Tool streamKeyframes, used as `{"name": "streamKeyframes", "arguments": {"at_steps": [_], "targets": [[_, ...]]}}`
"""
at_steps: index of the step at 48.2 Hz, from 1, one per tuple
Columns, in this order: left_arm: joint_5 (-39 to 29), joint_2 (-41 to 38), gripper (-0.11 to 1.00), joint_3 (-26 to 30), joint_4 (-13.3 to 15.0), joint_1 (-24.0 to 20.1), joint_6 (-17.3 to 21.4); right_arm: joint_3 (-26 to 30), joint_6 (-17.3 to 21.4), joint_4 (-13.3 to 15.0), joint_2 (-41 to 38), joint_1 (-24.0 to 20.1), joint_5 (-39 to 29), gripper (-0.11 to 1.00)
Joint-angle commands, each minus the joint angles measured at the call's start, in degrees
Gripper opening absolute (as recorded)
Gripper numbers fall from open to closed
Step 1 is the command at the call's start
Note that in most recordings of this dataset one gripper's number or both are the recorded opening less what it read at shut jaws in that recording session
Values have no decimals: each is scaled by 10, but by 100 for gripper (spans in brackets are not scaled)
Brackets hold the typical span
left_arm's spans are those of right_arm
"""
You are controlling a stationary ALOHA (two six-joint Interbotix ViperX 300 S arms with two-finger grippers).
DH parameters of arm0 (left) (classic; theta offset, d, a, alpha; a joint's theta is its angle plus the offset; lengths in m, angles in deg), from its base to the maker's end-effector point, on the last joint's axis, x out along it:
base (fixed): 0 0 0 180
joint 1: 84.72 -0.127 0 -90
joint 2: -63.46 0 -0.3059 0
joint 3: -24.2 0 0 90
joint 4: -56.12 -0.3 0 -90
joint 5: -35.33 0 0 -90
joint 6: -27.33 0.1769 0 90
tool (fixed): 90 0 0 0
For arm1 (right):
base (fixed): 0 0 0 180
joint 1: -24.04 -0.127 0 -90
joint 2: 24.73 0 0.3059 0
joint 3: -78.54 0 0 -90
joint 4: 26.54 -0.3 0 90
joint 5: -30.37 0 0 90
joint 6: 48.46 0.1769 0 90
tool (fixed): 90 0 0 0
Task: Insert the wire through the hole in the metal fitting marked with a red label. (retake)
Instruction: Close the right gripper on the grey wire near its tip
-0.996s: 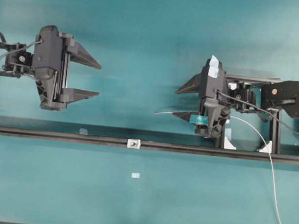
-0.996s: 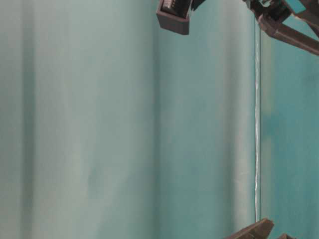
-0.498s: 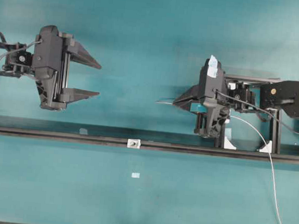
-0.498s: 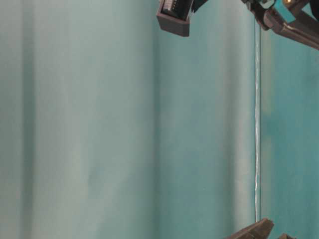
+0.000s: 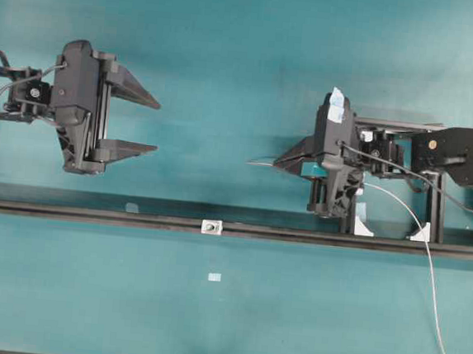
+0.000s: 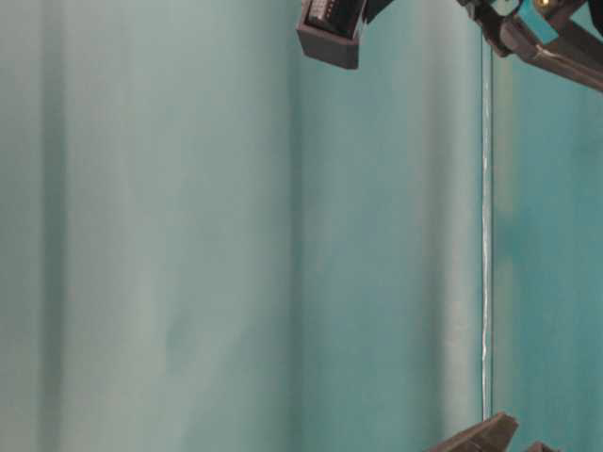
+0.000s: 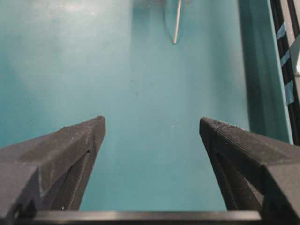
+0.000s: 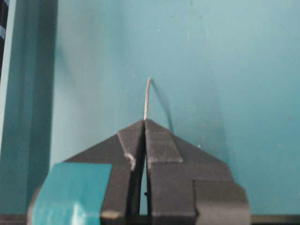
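Teal table [image 5: 230, 60] | wire [image 8: 147, 98]: thin, silver-grey, curved | right hand [image 8: 144, 123] pinching wire | left hand [image 7: 152, 129] wide

1. wire [image 5: 430, 268]: very thin, silver-grey, flexible. Long loose curve running from the lower right corner of the overhead view up and leftward.
2. wire tip: short free end sticks out past closed black fingertips in the right wrist view, bending slightly; it points left in the overhead view, above the teal surface.
3. metal fitting [image 5: 211, 226]: tiny silvery-white square, dark round centre hole, seated on the black rail [image 5: 92, 214], about rail width. Well left of and below the wire tip, not touching it.
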Motion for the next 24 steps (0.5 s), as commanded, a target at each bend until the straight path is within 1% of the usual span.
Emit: {"name": "streamKeyframes", "arguments": {"at_steps": [1,12,24], "targets": [[4,4,57,11,1,-2,-1,9,-1,-1,13,2,3,2],[4,4,57,11,1,-2,-1,4,-3,1,50,2,2,2],[4,9,57,11,0,-2,-1,4,-5,2,92,6,-28,2]]}}
